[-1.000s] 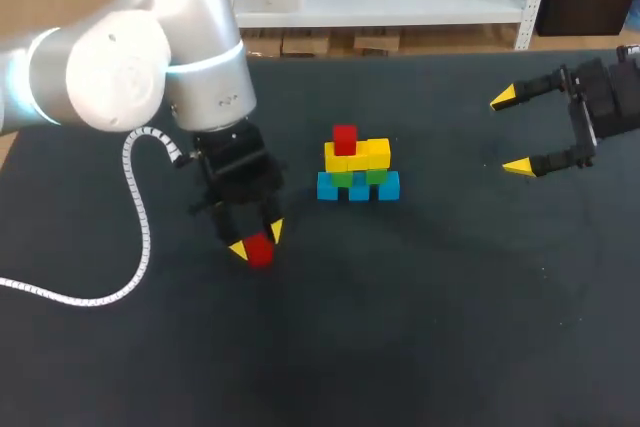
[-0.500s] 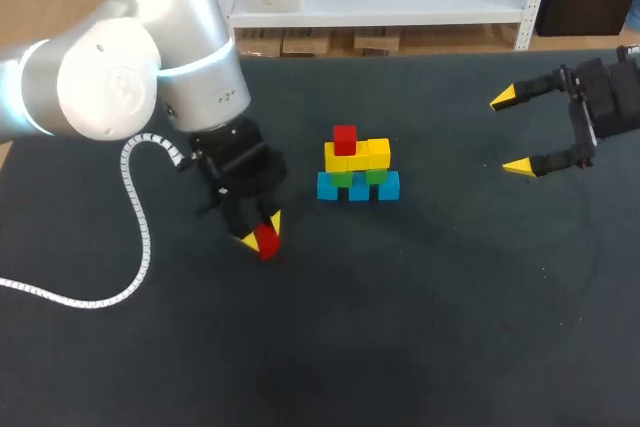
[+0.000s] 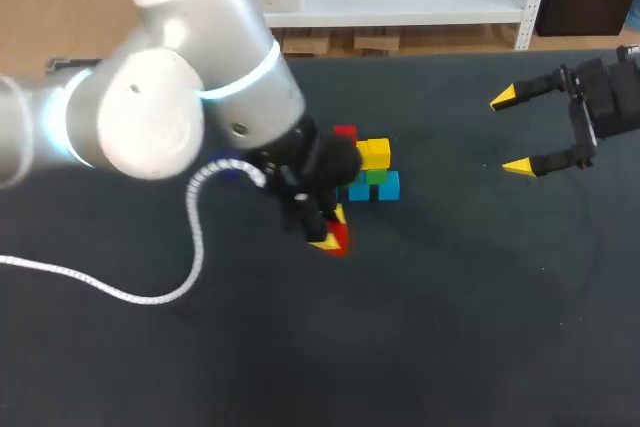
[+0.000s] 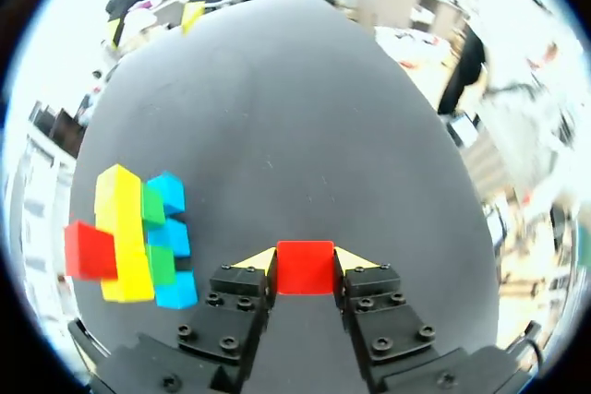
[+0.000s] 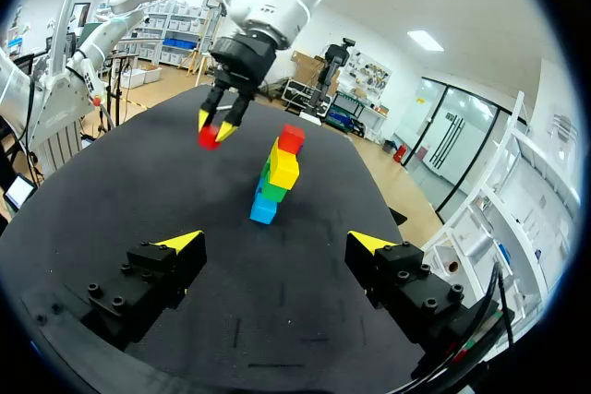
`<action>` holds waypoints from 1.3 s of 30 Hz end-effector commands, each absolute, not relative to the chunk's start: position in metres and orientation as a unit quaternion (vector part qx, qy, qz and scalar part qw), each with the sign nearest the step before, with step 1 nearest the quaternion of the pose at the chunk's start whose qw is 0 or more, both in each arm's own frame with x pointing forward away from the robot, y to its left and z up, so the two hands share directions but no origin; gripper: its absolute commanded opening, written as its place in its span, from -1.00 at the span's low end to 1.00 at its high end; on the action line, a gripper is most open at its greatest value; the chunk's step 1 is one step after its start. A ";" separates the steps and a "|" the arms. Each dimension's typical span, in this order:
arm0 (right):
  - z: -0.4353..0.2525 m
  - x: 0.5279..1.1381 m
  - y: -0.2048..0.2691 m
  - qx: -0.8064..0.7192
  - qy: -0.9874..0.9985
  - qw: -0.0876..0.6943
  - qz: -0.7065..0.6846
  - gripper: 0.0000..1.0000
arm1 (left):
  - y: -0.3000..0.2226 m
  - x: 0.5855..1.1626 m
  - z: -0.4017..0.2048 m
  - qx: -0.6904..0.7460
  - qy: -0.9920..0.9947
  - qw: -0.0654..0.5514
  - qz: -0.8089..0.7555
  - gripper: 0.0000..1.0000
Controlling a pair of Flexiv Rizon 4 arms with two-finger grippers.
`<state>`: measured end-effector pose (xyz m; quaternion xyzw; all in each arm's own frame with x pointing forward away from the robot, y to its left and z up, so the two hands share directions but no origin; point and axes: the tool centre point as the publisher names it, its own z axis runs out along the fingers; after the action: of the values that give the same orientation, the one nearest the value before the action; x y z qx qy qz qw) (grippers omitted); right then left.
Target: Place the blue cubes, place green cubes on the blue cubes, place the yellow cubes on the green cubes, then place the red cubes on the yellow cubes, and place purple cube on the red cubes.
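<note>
cube [image 4: 305,269] in left gripper [image 4: 305,259], beside the stack [image 4: 126,237]

A dark matte table [image 3: 450,347] lies beneath the left gripper [image 3: 330,237] and the right gripper [image 3: 510,133]. A few pale specks [image 3: 544,269] dot it near the right gripper.

You have blue cubes [image 4: 171,228] as base | green cubes [image 4: 159,263] on them | yellow cubes [image 4: 120,228] above | red cube [image 4: 88,249] topmost | second red cube [image 4: 305,270] pinched in left gripper [image 4: 305,258], beside stack.

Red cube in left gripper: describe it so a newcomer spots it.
On the black table, find the coloured cube stack. Beside it, the left gripper clamps a red cube between yellow tips; the other red cube sits on the stack.
</note>
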<state>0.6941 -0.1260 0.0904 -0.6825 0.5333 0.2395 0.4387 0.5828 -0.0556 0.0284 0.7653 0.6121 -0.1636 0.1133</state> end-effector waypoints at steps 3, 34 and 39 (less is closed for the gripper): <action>0.091 0.694 -0.126 -0.682 0.534 0.438 0.239 1.00 | -0.095 0.583 0.020 0.705 0.680 0.117 -0.163 -1.00; 0.091 0.694 -0.126 -0.682 0.534 0.438 0.239 1.00 | -0.152 0.588 0.003 0.738 0.648 0.110 -0.151 1.00; 0.091 0.694 -0.126 -0.682 0.534 0.438 0.239 1.00 | -0.128 0.578 0.041 0.735 0.645 0.163 -0.128 1.00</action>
<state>0.6941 -0.1261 0.0904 -0.6824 0.5333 0.2395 0.4387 0.6020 -0.1554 0.0137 0.7345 0.6519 -0.1418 0.1243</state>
